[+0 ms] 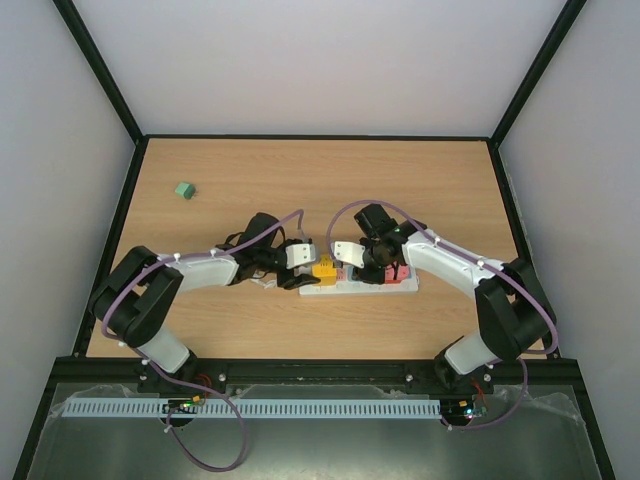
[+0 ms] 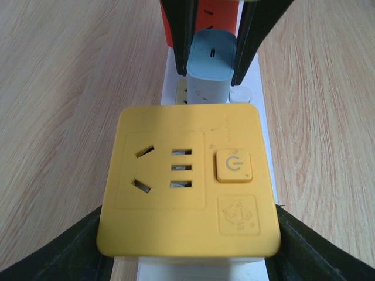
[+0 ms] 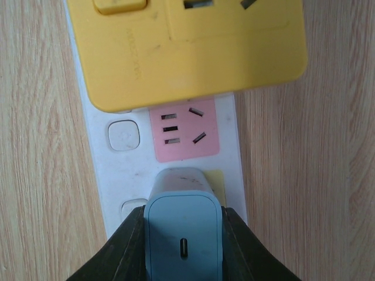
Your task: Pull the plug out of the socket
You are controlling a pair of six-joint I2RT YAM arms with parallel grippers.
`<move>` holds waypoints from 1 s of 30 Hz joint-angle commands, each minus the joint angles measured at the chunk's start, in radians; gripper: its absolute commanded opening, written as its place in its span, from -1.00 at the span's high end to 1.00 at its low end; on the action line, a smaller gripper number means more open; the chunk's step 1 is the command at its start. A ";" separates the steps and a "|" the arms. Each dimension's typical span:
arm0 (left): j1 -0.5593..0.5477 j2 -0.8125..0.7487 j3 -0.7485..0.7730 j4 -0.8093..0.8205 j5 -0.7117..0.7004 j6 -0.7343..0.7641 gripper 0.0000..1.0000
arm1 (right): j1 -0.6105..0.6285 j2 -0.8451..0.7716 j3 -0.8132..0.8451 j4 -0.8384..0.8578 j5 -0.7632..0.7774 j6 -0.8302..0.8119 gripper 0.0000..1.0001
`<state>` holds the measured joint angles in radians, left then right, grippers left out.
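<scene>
The socket, a long white power strip [image 1: 345,290], lies on the wooden table between my arms. A light blue-grey plug block [image 3: 183,234] with a USB-C port stands upright on it, over a pale yellow outlet face. My right gripper [image 3: 183,249] is shut on this plug, one black finger on each side; this also shows in the left wrist view [image 2: 211,61]. A yellow cube adapter [image 2: 187,175] sits on the strip's left end. My left gripper [image 2: 187,260] is shut on its two sides. In the top view the left gripper [image 1: 310,268] and the right gripper [image 1: 372,265] face each other.
A pink outlet face [image 3: 183,132] and a white button [image 3: 123,136] lie bare between the plug and the yellow adapter. A red adapter [image 1: 400,272] sits on the strip behind the plug. A small green block [image 1: 184,190] lies at the far left of the table.
</scene>
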<state>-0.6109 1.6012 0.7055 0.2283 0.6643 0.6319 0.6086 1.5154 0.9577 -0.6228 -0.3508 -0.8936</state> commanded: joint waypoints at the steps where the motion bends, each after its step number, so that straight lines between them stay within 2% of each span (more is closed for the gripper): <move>1: -0.004 0.024 0.027 0.039 0.128 -0.082 0.07 | 0.007 0.051 -0.069 -0.054 0.062 0.010 0.95; 9: 0.008 0.037 0.050 0.009 0.170 -0.102 0.12 | 0.007 0.049 -0.071 -0.051 0.057 0.018 0.95; 16: -0.033 -0.022 -0.011 0.007 0.098 0.025 0.16 | 0.007 0.052 -0.072 -0.052 0.056 0.020 0.95; 30: -0.036 -0.040 0.014 0.016 0.136 -0.025 0.23 | 0.007 0.054 -0.083 -0.051 0.061 0.018 0.95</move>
<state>-0.6106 1.5990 0.7055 0.2249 0.6697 0.6296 0.6086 1.5089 0.9482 -0.6132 -0.3508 -0.8898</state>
